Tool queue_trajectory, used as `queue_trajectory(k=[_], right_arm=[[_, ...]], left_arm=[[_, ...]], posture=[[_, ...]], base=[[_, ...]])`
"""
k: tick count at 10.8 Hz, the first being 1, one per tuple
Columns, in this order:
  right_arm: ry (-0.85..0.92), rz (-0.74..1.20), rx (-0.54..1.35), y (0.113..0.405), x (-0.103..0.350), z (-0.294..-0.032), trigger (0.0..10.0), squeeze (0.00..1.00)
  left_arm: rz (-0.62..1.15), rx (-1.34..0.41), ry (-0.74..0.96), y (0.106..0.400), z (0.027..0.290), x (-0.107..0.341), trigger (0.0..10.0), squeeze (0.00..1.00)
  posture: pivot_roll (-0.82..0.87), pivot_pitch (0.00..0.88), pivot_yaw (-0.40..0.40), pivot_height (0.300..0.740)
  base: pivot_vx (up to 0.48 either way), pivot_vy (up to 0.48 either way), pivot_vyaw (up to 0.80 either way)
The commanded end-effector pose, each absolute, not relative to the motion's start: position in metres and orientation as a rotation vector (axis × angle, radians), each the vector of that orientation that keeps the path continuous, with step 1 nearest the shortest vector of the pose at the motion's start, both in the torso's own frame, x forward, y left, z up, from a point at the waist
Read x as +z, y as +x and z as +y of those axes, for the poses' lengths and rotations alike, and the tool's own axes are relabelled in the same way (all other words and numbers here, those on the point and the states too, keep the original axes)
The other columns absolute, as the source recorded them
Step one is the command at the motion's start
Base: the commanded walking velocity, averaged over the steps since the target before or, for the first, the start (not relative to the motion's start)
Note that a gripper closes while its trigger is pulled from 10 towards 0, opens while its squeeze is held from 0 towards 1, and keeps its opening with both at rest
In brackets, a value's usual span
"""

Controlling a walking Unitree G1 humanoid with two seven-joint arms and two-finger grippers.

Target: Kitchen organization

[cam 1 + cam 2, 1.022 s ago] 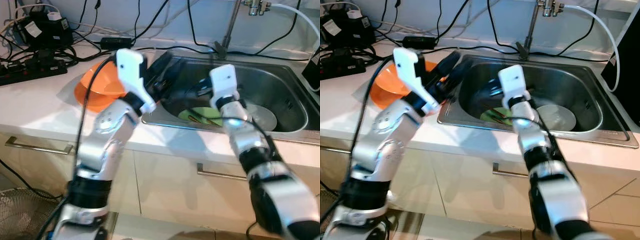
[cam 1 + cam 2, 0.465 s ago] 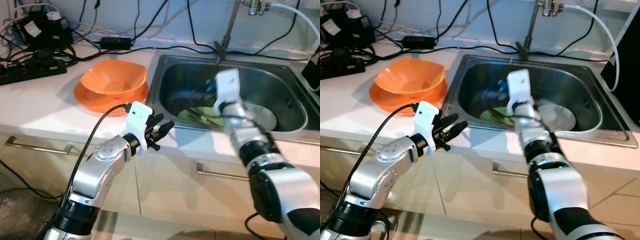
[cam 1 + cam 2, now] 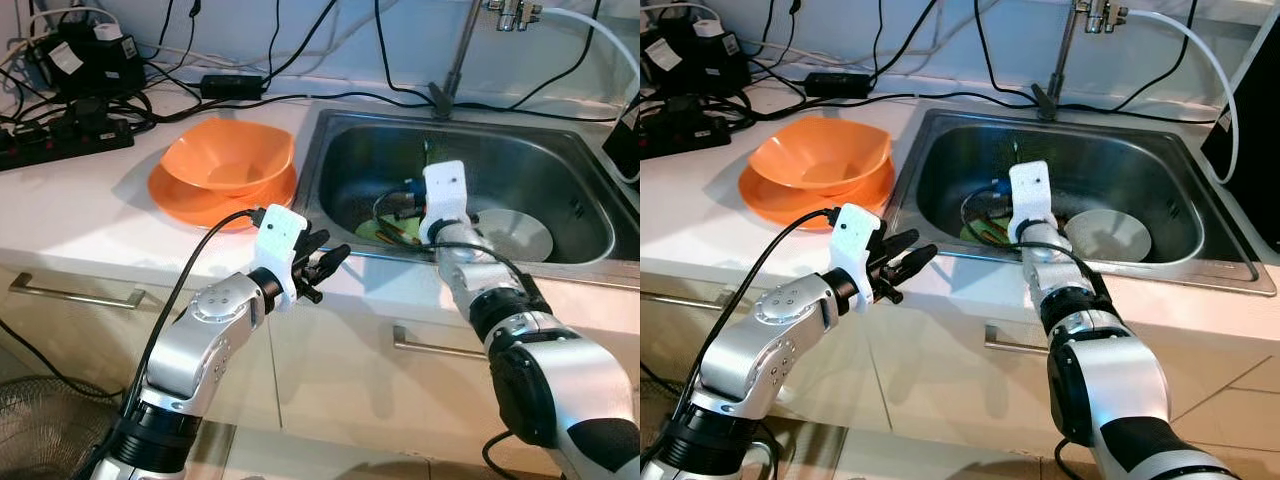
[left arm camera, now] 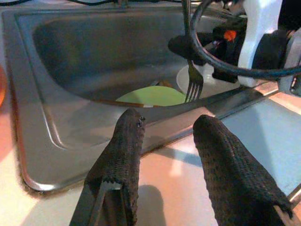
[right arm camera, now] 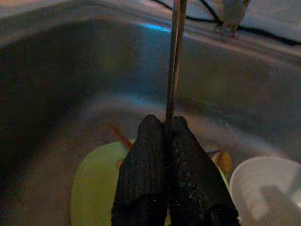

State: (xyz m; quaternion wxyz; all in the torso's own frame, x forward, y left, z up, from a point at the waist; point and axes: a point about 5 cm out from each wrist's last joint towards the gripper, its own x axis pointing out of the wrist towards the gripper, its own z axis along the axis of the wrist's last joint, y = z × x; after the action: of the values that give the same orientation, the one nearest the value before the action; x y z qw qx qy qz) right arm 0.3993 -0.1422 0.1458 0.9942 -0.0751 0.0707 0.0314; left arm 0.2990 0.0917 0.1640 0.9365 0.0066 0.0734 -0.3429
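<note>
**Fork Placement in Sink: Status After Arm Change**

Change since one second ago:
- Left gripper point(image 3: 322, 268) withdrawn from above the sink point(image 3: 520, 160) and parked over the front edge of the counter point(image 3: 80, 210). No further shift in the last half second. Fingers spread apart, nothing between them.
- Right gripper point(image 5: 165, 125) lowered slightly inside the sink, toward the front wall. Fingers pressed together on the shaft of a fork point(image 4: 193, 82).

Location of the task item:
- Fork held roughly upright, tines down, handle end standing up past the gripper.
- Tines hanging over the green plate point(image 3: 385, 228), just beside the white bowl point(image 3: 515, 232). Apparently clear of both, though contact cannot be ruled out.

Meaning for the task:
- Judged as handover to the right gripper complete, lowering into the sink under way.
- Green plate and white bowl already in the sink.
- Stacked orange bowls point(image 3: 228, 160) on the counter left of the sink, uncovered again with the left arm withdrawn.
- Thin shaft in a two-finger pinch: likely to pivot or slip under a quick swing.

Markings:
- No brand or legible text anywhere.
- White label on the black box point(image 3: 65, 58) at the back of the counter too small to read.
</note>
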Motion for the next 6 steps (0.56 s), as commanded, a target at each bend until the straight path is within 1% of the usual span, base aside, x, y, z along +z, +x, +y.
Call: queue_trajectory(k=[1,2,3,4,5,6], right_arm=[[-0.13,0.186,0.062,0.396,0.137,-0.144,10.0,0.0],[-0.123,0.212,0.075,0.394,0.13,-0.141,10.0,0.21],[-0.111,0.225,0.074,0.393,0.127,-0.141,10.0,0.65],[-0.119,0.235,0.077,0.391,0.124,-0.141,10.0,1.0],[-0.118,0.236,0.079,0.391,0.124,-0.141,10.0,1.0],[-0.122,0.235,0.08,0.391,0.123,-0.141,10.0,0.0]], left_arm=[[0.157,-0.711,0.028,0.297,0.09,0.164,10.0,0.0],[0.164,-0.711,0.028,0.296,0.091,0.164,10.0,0.0],[0.167,-0.712,0.028,0.295,0.091,0.164,10.0,0.0],[0.171,-0.715,0.026,0.294,0.089,0.163,10.0,0.0],[0.173,-0.72,0.022,0.293,0.089,0.163,10.0,0.0],[0.175,-0.721,0.022,0.293,0.088,0.162,10.0,0.0]], posture=[[0.28,0.05,-0.033,0.74],[0.29,0.053,-0.033,0.74],[0.29,0.055,-0.032,0.74],[0.29,0.056,-0.031,0.74],[0.29,0.056,-0.031,0.74],[0.28,0.055,-0.032,0.74]], base=[[0.0,0.0,0.0],[0.0,0.0,0.0],[0.0,0.0,0.0],[0.0,0.0,0.0],[0.0,0.0,0.0],[0.0,0.0,0.0]])
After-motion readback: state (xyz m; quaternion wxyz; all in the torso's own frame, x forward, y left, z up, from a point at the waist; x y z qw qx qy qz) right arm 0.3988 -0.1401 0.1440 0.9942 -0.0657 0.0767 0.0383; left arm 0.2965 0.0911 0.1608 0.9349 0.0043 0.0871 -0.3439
